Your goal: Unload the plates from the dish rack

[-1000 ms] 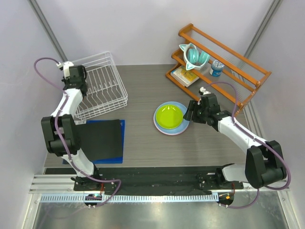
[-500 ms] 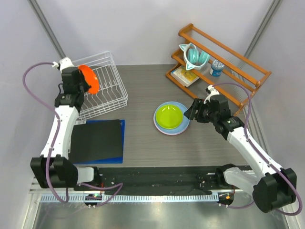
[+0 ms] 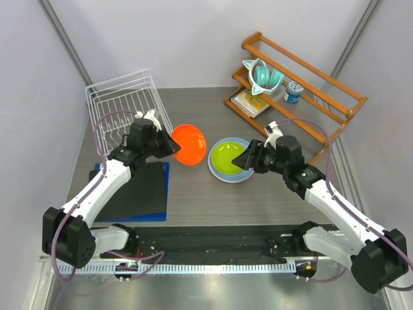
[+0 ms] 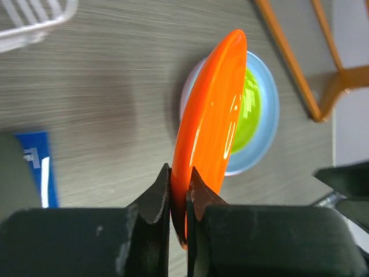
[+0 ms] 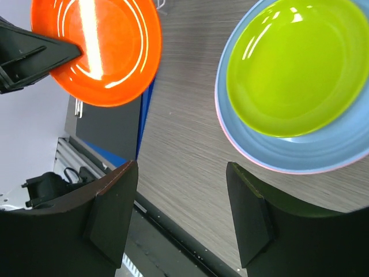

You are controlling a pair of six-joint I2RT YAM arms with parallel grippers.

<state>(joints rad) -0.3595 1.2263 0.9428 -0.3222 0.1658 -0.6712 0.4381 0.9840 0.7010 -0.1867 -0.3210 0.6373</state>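
My left gripper [image 3: 169, 146] is shut on the rim of the orange plate [image 3: 189, 144] and holds it tilted above the table, left of the stack; the left wrist view shows the plate [image 4: 212, 109] edge-on between the fingers. The lime green plate [image 3: 230, 157] lies in the light blue plate [image 3: 248, 169], which rests on the pink plate, only a thin rim [image 5: 245, 153] showing. My right gripper [image 3: 246, 161] is open and empty, hovering at the stack's right edge. The white wire dish rack [image 3: 126, 103] stands at the back left with no plates in it.
An orange-brown wooden shelf rack [image 3: 303, 87] at the back right holds a teal cup [image 3: 262, 73], a small tin and a book. A dark mat on a blue board [image 3: 135, 188] lies at the front left.
My left arm lifted the orange plate out of the dish rack and carried it right, to just left of the stack. My right gripper shifted slightly left over the stack's edge.
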